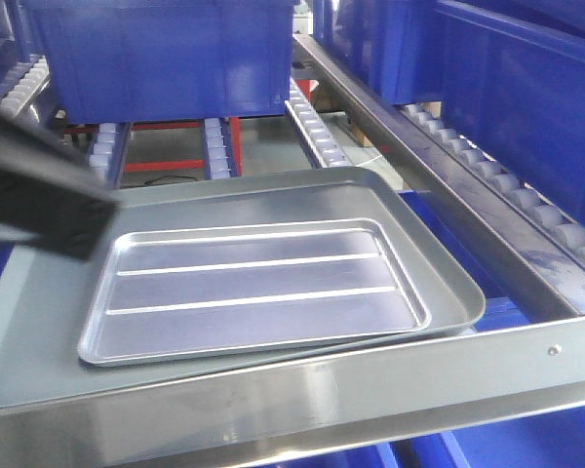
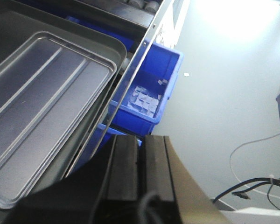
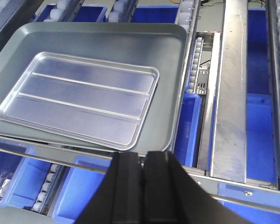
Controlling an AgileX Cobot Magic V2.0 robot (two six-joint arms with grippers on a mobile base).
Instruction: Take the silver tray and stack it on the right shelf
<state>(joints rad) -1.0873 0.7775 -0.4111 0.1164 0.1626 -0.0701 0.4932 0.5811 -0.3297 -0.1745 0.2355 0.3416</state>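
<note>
The shiny silver tray (image 1: 253,288) with two raised ribs lies flat inside a larger dull grey tray (image 1: 447,278). Both rest on the shelf, just behind its flat steel front bar (image 1: 370,395). The left wrist view has the silver tray (image 2: 37,107) at the left, and the right wrist view has the silver tray (image 3: 79,95) at the left too. My left gripper (image 2: 141,140) is shut and empty, outside the shelf's front bar. My right gripper (image 3: 141,158) is also shut and empty, in front of the trays' near edge. Neither touches a tray.
Big blue bins (image 1: 166,58) stand on the roller rails (image 1: 526,210) behind and to the right of the trays. More blue bins (image 3: 84,191) sit on the level below. My left arm's black body (image 1: 49,190) overhangs the grey tray's left side. Cables (image 2: 252,186) lie on the floor.
</note>
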